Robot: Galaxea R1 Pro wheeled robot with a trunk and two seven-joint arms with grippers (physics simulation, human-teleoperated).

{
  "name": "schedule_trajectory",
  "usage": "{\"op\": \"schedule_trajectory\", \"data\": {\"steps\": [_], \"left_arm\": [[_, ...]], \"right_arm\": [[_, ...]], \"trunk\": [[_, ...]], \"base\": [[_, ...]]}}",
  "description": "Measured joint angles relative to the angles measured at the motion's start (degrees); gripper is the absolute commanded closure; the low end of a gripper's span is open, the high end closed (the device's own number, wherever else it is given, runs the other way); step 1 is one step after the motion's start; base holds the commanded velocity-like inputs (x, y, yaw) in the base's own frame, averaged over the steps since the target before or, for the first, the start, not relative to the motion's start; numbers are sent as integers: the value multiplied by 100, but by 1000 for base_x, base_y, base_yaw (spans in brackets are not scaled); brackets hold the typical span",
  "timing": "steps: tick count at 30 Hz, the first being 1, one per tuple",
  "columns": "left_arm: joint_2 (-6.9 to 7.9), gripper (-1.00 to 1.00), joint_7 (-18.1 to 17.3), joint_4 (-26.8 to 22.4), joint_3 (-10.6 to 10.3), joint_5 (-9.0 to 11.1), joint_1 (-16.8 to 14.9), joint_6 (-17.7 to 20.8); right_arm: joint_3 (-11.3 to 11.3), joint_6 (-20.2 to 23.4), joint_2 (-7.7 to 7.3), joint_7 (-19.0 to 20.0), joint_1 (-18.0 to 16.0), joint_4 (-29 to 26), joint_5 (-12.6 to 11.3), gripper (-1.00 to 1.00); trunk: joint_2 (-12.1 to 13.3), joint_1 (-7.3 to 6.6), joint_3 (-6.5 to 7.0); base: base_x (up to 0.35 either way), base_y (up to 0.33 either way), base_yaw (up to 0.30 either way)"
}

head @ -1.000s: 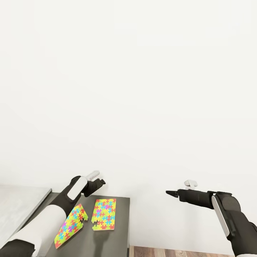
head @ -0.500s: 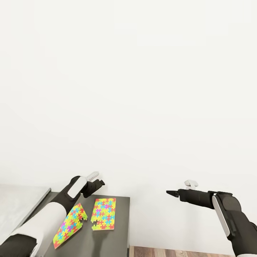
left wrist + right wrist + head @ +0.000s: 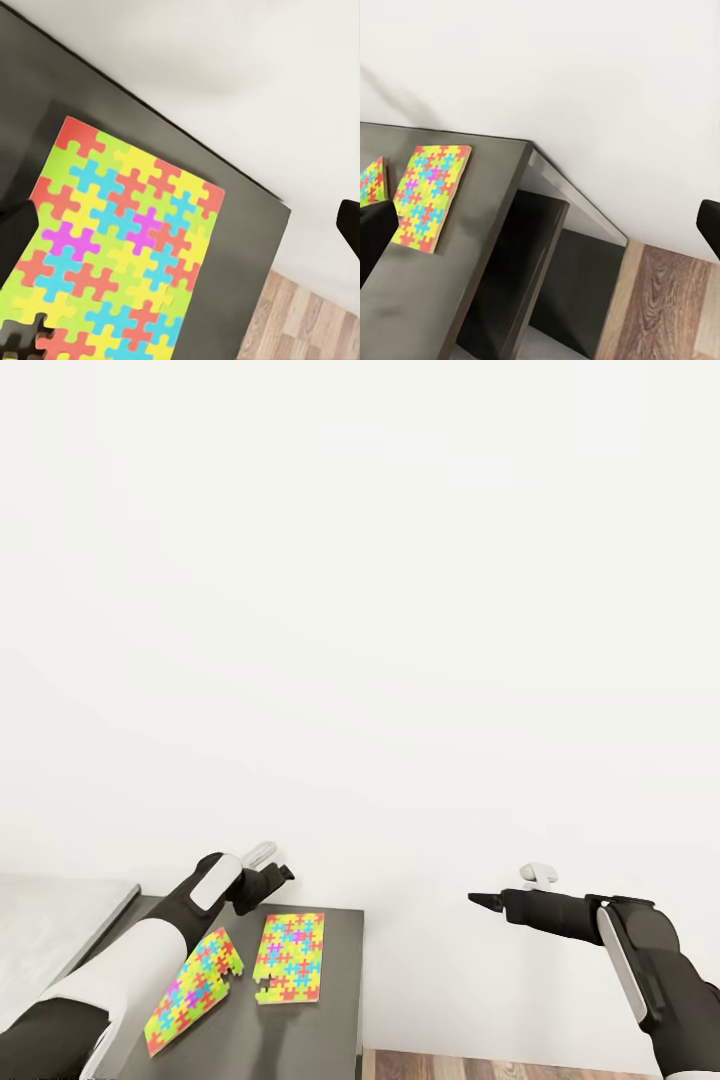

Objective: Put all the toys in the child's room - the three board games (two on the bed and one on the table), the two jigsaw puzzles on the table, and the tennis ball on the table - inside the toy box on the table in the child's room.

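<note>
Worktop point(image 3: 330, 1000) of dark grey fills the lower left of the head view, joined at its far left to a pale grey-white section point(image 3: 50, 930). Above it reaches the left arm, white-sleeved, its left hand point(image 3: 280, 873) raised over the back edge of the dark top, close to the white wall point(image 3: 380, 610). In the left wrist view the two dark fingertips sit at opposite edges of the picture, so this hand is spread wide and grips nothing.

Two jigsaw puzzles lie flat on the dark top beneath that arm. The left puzzle point(image 3: 195, 992) is angled, partly covered by the forearm; the right puzzle point(image 3: 290, 958) lies just beside it, nearly touching at a notched corner where a piece-shaped gap shows. The left wrist camera looks down on one puzzle point(image 3: 120, 247), its near corner missing a piece.

Right of the dark top, a strip of wood-plank floor point(image 3: 520, 1065) shows along the bottom edge. The right wrist view shows the dark cabinet's open shelf under the top.

Farthest right, the right hand point(image 3: 480, 900) hangs in the air before the wall, well apart from the puzzles. Its fingertips also stand far apart in its wrist view, open wide and empty.
</note>
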Motion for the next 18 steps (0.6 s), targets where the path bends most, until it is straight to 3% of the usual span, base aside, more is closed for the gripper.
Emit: {"op": "schedule_trajectory", "data": {"steps": [18], "left_arm": [[13,-100,-58,105,-1,-36,-48,-15]], "right_arm": [[-2,-6,4,-7,-1,-1,0,-100]], "trunk": [[-723,396,-324]], "base": [[0,0,0]]}}
